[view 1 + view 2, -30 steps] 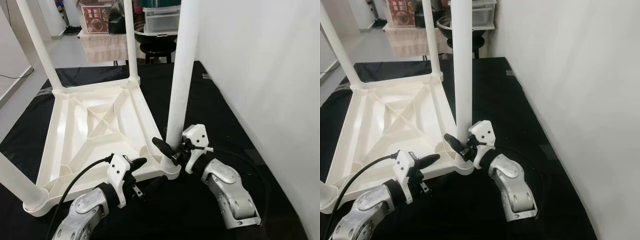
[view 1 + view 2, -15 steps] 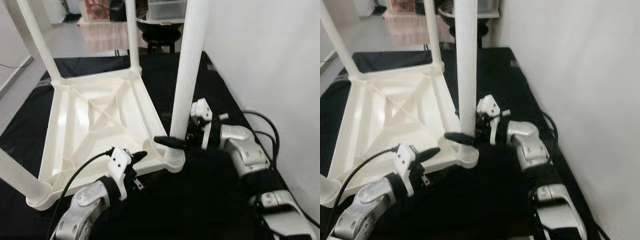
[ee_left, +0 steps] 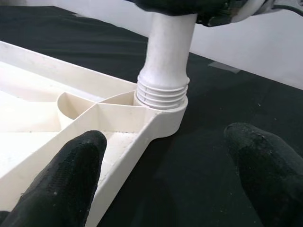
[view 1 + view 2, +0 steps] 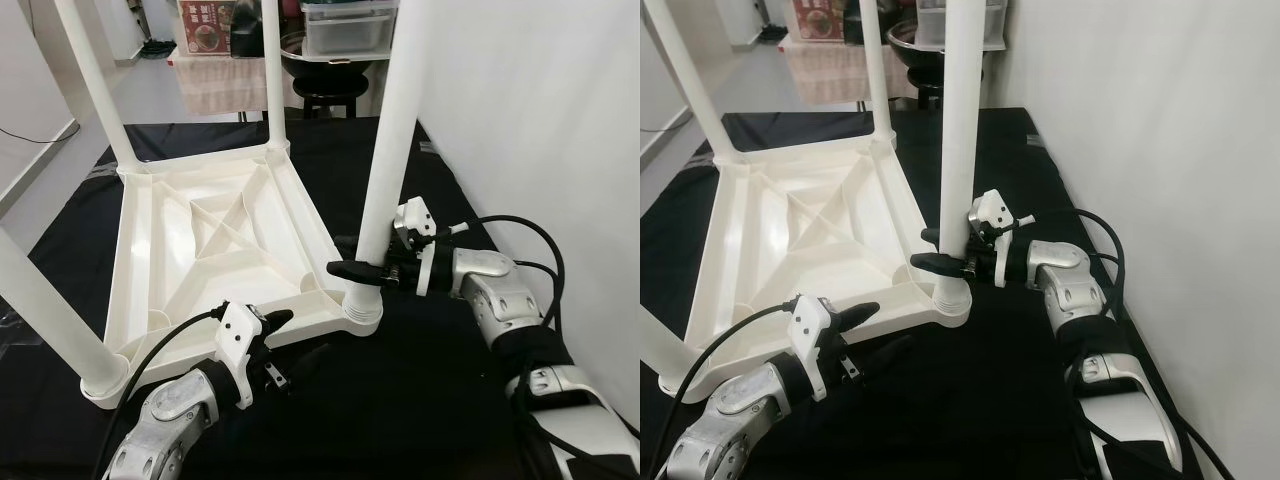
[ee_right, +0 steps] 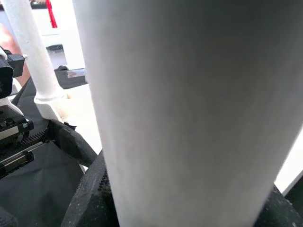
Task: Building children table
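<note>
White plastic children's table [image 4: 200,250] lies upside down on a black mat [image 4: 420,400]. Right gripper [image 4: 365,270] clamps its near leg [image 4: 385,170] low; left gripper [image 4: 285,335] spread beside the corner. Light, rigid, slippery.

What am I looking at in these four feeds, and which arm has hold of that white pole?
The two wide pictures come from the robot's head, looking down; the two close-ups come from its wrists. A white plastic table lies upside down on a black mat, legs pointing up. The right gripper is clamped around the near leg, just above its threaded socket. The left gripper is open, one finger over the table's edge by that corner, the other over the mat.
</note>
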You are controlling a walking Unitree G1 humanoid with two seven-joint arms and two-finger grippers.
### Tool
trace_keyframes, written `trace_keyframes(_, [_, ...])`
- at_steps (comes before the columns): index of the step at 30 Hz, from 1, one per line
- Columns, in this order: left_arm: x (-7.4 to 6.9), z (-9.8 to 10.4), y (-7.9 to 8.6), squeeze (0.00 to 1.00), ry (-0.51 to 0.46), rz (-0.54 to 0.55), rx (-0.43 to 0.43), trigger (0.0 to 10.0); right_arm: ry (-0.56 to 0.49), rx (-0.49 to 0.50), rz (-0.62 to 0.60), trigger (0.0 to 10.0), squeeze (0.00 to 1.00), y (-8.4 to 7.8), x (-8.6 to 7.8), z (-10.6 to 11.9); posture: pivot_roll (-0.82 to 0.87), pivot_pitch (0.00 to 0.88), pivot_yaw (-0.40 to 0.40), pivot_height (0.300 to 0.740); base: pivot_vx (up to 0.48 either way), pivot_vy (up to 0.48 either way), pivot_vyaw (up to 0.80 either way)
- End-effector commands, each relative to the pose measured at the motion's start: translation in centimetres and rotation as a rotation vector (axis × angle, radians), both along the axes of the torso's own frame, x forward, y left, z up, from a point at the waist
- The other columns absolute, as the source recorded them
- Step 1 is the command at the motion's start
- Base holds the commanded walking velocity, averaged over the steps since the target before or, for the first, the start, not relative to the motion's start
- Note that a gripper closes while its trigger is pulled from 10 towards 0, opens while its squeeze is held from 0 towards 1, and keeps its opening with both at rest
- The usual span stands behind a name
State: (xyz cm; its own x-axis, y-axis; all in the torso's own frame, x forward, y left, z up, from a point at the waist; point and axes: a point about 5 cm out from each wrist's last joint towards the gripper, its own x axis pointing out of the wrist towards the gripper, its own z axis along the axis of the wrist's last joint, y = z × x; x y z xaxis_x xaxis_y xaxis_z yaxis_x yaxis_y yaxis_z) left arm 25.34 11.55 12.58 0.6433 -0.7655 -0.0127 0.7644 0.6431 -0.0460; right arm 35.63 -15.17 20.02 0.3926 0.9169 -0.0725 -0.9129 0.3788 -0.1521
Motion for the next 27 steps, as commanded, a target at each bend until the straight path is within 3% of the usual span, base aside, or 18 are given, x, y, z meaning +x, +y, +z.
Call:
trace_keyframes(1, [-0.3,-0.1,0.0,0.0,0.012,-0.005,-0.002,10.0,0.006,-0.003,-0.081,0.0,0.0,-1.0,-0.1,-0.6,-0.1,0.124,-0.015,0.74,0.0,0.0,0.0])
trace_keyframes(2, [-0.3,-0.1,0.0,0.0,0.012,-0.005,-0.002,10.0,0.006,-0.003,-0.081,0.0,0.0,-1.0,-0.1,-0.6,-0.1,0.124,-0.015,0.74,0.0,0.0,0.0])
trace_keyframes(3, [-0.3,-0.1,0.1,0.0,0.011,-0.003,-0.003,10.0,0.018,0.016,-0.182,0.0,0.0,-0.8,-0.9,-1.7,-0.1,0.131,-0.014,0.74,0.0,0.0,0.0])
trace_keyframes(5, [-0.3,-0.1,0.1,0.0,0.011,-0.003,-0.003,10.0,0.018,0.016,-0.182,0.0,0.0,-0.8,-0.9,-1.7,-0.1,0.131,-0.014,0.74,0.0,0.0,0.0])
trace_keyframes(6, [-0.3,0.0,0.4,0.0,0.011,-0.002,-0.004,10.0,0.04,0.059,-0.4,0.0,0.0,0.1,-1.6,-3.3,-0.11,0.134,-0.001,0.74,0.0,0.0,0.0])
trace_keyframes(8, [-0.3,0.0,0.4,0.0,0.011,-0.002,-0.004,10.0,0.04,0.059,-0.4,0.0,0.0,0.1,-1.6,-3.3,-0.11,0.134,-0.001,0.74,0.0,0.0,0.0])
trace_keyframes(9, [-0.1,0.0,0.6,0.0,0.013,-0.005,-0.003,10.0,-0.029,-0.011,-0.514,0.0,0.0,2.5,-3.3,-4.5,-0.11,0.139,0.029,0.74,0.0,0.0,0.0])
trace_keyframes(10, [0.0,0.0,0.9,0.0,0.017,-0.006,0.0,10.0,0.024,0.043,-0.642,0.0,0.0,3.5,-3.9,-5.1,-0.14,0.133,0.042,0.74,0.0,0.0,0.0])
trace_keyframes(12, [0.1,-0.1,1.0,0.0,0.02,-0.008,0.002,10.0,0.07,0.077,-0.703,0.0,0.0,4.0,-4.1,-5.5,-0.14,0.124,0.038,0.74,0.0,0.0,0.0])
trace_keyframes(14, [0.2,-0.1,1.0,0.0,0.02,-0.017,0.008,10.0,0.101,0.065,-0.695,0.0,0.0,4.3,-3.9,-6.1,-0.09,0.119,0.002,0.74,0.0,0.0,0.0])
trace_keyframes(19, [0.4,0.0,0.8,0.0,0.012,-0.003,0.004,10.0,0.136,0.02,-0.668,0.0,0.0,4.4,-3.9,-6.9,-0.11,0.113,0.009,0.74,0.0,0.0,0.0])
trace_keyframes(20, [0.4,-0.1,0.8,0.0,0.011,0.003,0.003,10.0,0.134,0.012,-0.674,2.7,0.0,4.4,-4.1,-6.7,-0.1,0.109,0.005,0.74,0.0,0.0,0.0])
trace_keyframes(21, [0.4,-0.1,0.7,0.0,0.012,0.002,0.003,10.0,0.153,0.038,-0.664,10.0,0.0,4.3,-4.2,-6.5,-0.1,0.106,0.008,0.74,0.0,0.0,0.0])
trace_keyframes(24, [0.4,-0.1,0.6,0.0,0.013,-0.003,0.004,10.0,0.159,0.057,-0.648,10.0,0.0,4.5,-4.4,-6.1,-0.1,0.106,0.008,0.74,0.0,0.0,0.0])
trace_keyframes(25, [0.4,-0.1,0.5,0.0,0.015,-0.009,0.005,10.0,0.147,0.077,-0.591,10.0,1.0,4.7,-4.6,-5.4,-0.1,0.103,0.009,0.74,0.0,0.0,0.0])
trace_keyframes(26, [0.4,-0.2,0.4,0.0,0.017,-0.014,0.005,10.0,0.11,0.098,-0.504,10.0,1.0,4.8,-4.5,-4.4,-0.1,0.099,0.007,0.74,0.0,0.0,0.0])
trace_keyframes(27, [0.4,-0.2,0.4,0.0,0.017,-0.014,0.005,10.0,0.11,0.098,-0.504,10.0,1.0,4.8,-4.5,-4.4,-0.1,0.099,0.007,0.74,0.0,0.0,0.0])
